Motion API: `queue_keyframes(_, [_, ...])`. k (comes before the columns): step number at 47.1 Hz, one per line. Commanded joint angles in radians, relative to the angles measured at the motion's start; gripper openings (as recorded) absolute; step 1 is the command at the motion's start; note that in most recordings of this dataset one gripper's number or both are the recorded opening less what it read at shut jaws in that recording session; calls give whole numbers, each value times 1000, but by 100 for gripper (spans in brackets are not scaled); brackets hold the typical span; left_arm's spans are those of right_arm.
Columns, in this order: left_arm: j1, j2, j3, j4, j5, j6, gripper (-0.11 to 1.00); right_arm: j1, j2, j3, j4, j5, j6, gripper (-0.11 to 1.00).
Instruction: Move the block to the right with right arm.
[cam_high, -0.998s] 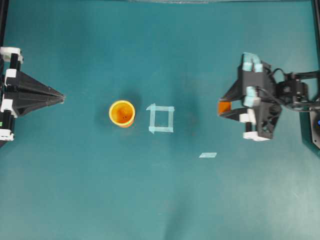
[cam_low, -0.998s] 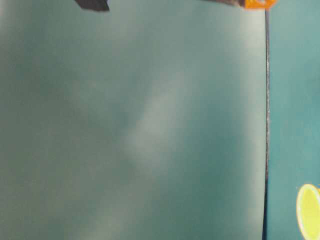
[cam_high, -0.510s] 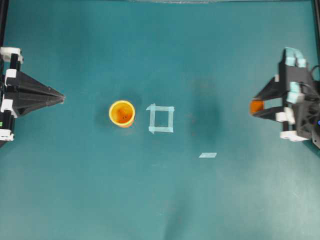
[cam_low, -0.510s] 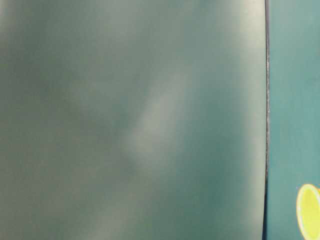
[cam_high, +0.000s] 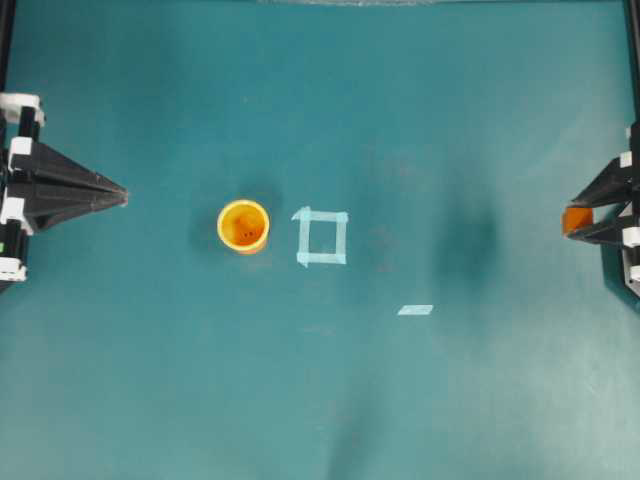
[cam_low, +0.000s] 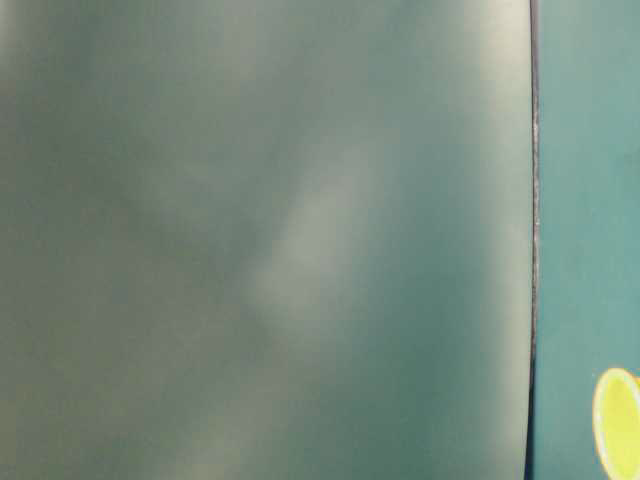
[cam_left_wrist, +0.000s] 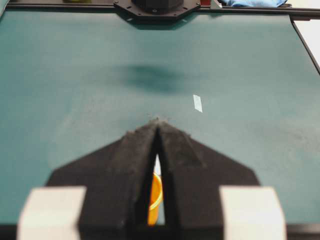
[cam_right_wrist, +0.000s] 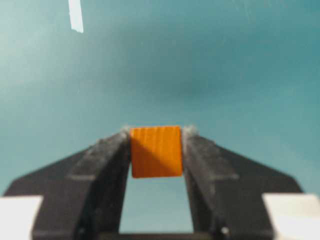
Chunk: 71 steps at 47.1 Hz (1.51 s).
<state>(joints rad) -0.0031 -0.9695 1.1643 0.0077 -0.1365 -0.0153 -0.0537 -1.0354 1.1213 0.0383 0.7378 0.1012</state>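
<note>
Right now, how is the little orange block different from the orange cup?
The block is a small cube with flat faces; the cup is round, open at the top and bigger. The block is pinched between the right gripper fingers at the table's right edge, off the surface; the cup stands upright by itself on the table, beside the tape square. Both are orange.

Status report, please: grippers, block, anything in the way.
Right gripper shut on the block, far right, off the table. Left gripper shut, empty. Cup well left, nothing blocking.
</note>
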Motion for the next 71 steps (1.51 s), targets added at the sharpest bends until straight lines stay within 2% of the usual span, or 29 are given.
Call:
queue_keyframes(1, [-2, 3, -31, 2, -5, -2, 0, 2, -29, -12, 2, 25, 3, 40])
queue_keyframes(15, [-2, 2, -31, 2, -3, -2, 0, 0, -94, -25, -2, 132, 2, 40])
queue_keyframes(40, [-2, 2, -31, 2, -3, -3, 0, 0, -173, -41, 0, 235, 5, 40])
queue_keyframes(71, [-2, 2, -31, 2, -3, -3, 0, 0, -212, -44, 0, 267, 6, 40])
